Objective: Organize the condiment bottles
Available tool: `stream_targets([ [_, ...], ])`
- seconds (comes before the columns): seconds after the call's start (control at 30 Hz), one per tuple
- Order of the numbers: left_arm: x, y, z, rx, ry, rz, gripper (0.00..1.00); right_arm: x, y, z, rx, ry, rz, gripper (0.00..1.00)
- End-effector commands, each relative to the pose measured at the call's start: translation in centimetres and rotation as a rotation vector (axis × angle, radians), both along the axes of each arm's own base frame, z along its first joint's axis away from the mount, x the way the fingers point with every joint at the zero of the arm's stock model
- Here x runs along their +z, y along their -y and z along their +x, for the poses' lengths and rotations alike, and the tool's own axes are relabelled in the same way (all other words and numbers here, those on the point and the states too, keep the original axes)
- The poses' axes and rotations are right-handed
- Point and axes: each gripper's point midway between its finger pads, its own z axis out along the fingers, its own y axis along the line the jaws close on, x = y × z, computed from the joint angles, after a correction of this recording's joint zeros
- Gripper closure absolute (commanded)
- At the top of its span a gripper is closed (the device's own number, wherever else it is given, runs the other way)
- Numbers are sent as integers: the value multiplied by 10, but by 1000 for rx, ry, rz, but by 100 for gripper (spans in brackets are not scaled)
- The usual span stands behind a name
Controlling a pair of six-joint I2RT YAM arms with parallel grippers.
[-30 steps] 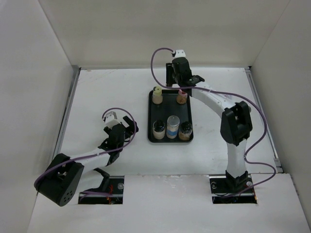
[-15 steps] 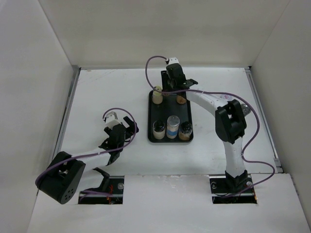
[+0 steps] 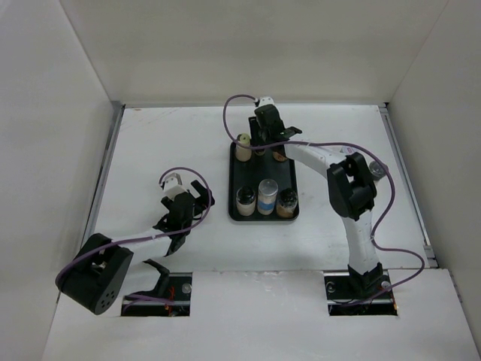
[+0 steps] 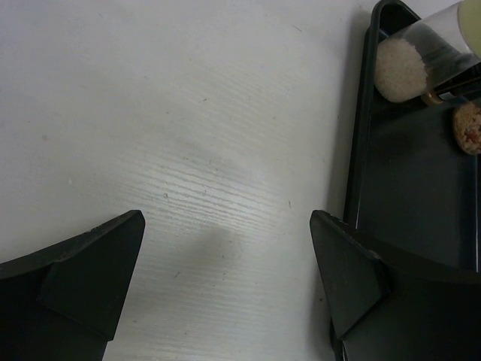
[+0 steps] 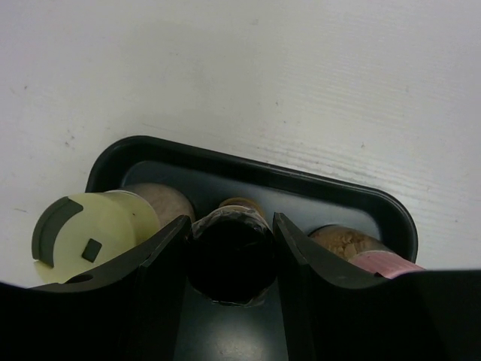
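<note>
A flat black tray (image 3: 263, 171) holds the condiment bottles. Its far row has a yellow-capped bottle (image 3: 243, 147) and a pink-capped bottle (image 3: 281, 155), mostly hidden by my right arm. Its near row has a black-capped jar (image 3: 245, 199), a taller silver-capped bottle with a blue-white label (image 3: 267, 195) and a dark-capped jar (image 3: 286, 201). My right gripper (image 3: 263, 141) is shut on a black-capped bottle (image 5: 229, 259), between the yellow cap (image 5: 90, 235) and the pink cap (image 5: 379, 262), inside the tray's far rim (image 5: 248, 169). My left gripper (image 3: 197, 194) is open and empty over bare table (image 4: 225, 226).
The tray's left rim (image 4: 359, 173) lies just right of my left gripper's right finger. The yellow-capped bottle (image 4: 421, 53) and another bottle's base (image 4: 470, 128) show past it. White walls enclose the table on three sides.
My right gripper has moved down and toward the tray, from behind its far edge to the gap between the yellow-capped and pink-capped bottles. The left arm has not moved.
</note>
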Motion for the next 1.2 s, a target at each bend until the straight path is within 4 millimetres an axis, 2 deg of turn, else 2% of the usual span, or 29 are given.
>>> stream_targets([
  [0.0, 9, 3, 6, 2, 38, -25, 6, 0, -2, 4, -4, 29, -9, 52],
  [0.17, 8, 3, 6, 1, 38, -25, 6, -6, 3, 4, -16, 20, -4, 49],
  [0.27, 7, 3, 6, 2, 37, -24, 6, -4, 3, 4, -19, 25, 1, 36],
  [0.37, 6, 2, 6, 2, 33, -22, 6, 10, 2, 4, -18, 49, 20, 25],
  [0.47, 7, 2, 6, 3, 36, -23, 6, 37, 0, 3, -12, 91, 51, 20],
  [0.6, 9, 3, 7, 1, 41, -27, 6, 87, 3, -2, -14, 166, 99, 16],
  [0.8, 11, 0, 5, 10, 52, -27, 6, 160, 18, -31, -10, 285, 196, 11],
  [0.87, 12, -1, 5, 16, 66, -33, 6, 175, 43, -39, -56, 321, 218, 11],
  [0.93, 13, -2, 6, 18, 80, -38, 6, 177, 83, -45, -140, 342, 229, 11],
  [1.03, 16, 1, 6, 13, 104, -40, 6, 156, 152, -50, -316, 337, 188, 8],
  [1.13, 22, 6, 5, 2, 133, -38, 6, 122, 228, -61, -549, 311, 70, 3],
  [1.17, 23, 6, 5, 0, 139, -40, 6, 111, 246, -64, -602, 293, 37, 2],
])
